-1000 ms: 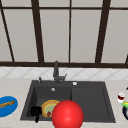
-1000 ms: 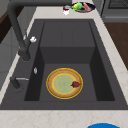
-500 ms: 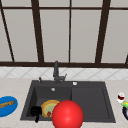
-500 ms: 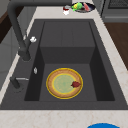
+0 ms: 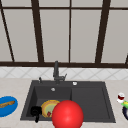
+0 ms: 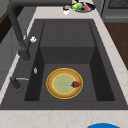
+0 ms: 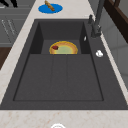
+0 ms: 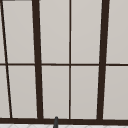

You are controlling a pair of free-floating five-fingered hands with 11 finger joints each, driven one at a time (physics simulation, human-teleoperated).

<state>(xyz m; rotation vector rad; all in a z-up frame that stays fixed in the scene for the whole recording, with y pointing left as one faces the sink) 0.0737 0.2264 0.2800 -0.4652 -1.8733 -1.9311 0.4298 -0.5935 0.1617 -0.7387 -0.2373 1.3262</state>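
Note:
A round plate (image 5: pixel 49 108) with an orange-yellow rim and a green centre lies flat in the left basin of the dark sink (image 5: pixel 90 100). A small red scrap (image 6: pixel 75 84) rests on the plate's edge. The left hand (image 5: pixel 36 111) hangs at the sink's front left corner, just left of the plate. A large red ball (image 5: pixel 67 115) covers the sink's front rim and part of the plate in the front view.
A blue dish (image 5: pixel 7 106) with a brown stick on it sits on the left counter. On the right counter stand a small red-and-white cup (image 5: pixel 121 97) and a dark bowl (image 6: pixel 81 6) of coloured items. The faucet (image 5: pixel 56 72) rises behind the basin, with a window behind it.

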